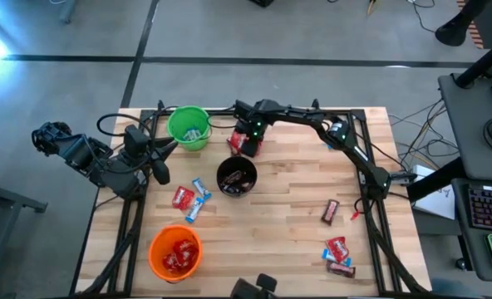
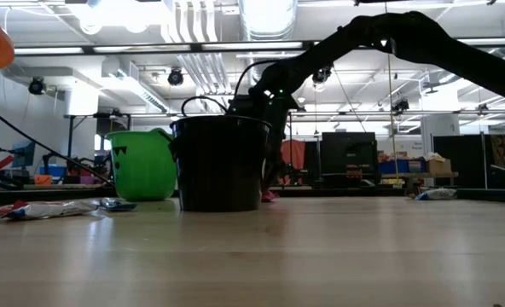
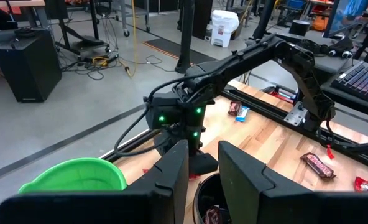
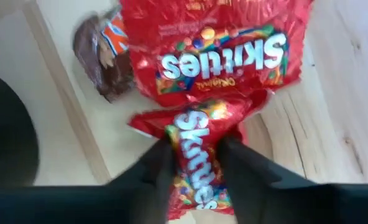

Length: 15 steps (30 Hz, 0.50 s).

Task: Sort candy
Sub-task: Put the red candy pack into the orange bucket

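Note:
My right gripper [image 1: 248,137] reaches over the far middle of the table, between the green cup [image 1: 188,127] and the black cup [image 1: 236,176], and is closing on a red Skittles pack [image 4: 199,146]. Just beyond it a second red pack [image 4: 215,56] and a brown bar [image 4: 100,59] lie flat on the wood. More candy lies loose: red and blue-and-white bars [image 1: 192,199] near the left middle, a brown bar [image 1: 331,211], and a red and a brown one [image 1: 337,256] at the right near corner. My left gripper [image 1: 161,159] hovers at the left, narrowly open and holding nothing. My right gripper is closing on the red Skittles pack across its narrow middle [image 4: 196,134], one finger [image 4: 162,165] on each long side. The fingers come from above, pointing down. The wrapper is crumpled in between them. Whether the pack is lifted off the wood I cannot tell.
The orange cup [image 1: 175,252] with red packs in it stands at the near left. The black cup holds dark bars, and the green cup [image 2: 142,164] holds light ones. Black frame rails [image 1: 371,158] run along the table's left and right sides. Bare wood spans the near middle.

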Motion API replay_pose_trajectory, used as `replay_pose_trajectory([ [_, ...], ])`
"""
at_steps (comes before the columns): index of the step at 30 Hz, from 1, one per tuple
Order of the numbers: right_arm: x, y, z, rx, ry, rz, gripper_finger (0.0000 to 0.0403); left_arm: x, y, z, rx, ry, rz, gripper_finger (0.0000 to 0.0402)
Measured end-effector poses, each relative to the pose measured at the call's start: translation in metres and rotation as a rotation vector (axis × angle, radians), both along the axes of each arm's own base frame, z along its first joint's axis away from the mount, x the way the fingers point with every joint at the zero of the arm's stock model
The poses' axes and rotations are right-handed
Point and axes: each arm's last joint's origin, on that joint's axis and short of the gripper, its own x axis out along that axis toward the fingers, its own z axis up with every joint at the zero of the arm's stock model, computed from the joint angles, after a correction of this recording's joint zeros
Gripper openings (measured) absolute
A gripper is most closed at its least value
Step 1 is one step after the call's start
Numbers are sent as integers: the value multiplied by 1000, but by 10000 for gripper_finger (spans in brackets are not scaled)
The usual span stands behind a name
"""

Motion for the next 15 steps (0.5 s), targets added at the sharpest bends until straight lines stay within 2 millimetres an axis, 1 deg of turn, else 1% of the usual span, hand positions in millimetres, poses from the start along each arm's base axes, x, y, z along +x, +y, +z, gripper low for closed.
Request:
replay_pose_trajectory([
  [3,-2,-3,1,8,3,-26,44,0,0,0,-1,-1,0,71],
  [4,-3,-4,1,9,4,-29,27,0,0,0,0,0,0,71],
  [5,-3,-5,2,10,6,-31,20,0,0,0,-1,-1,0,71],
  [9,-5,-7,3,9,12,-36,11,0,0,0,-1,-1,-1,71],
  [15,-8,-8,8,-4,13,-42,9,0,-1,0,-15,7,-21,71],
])
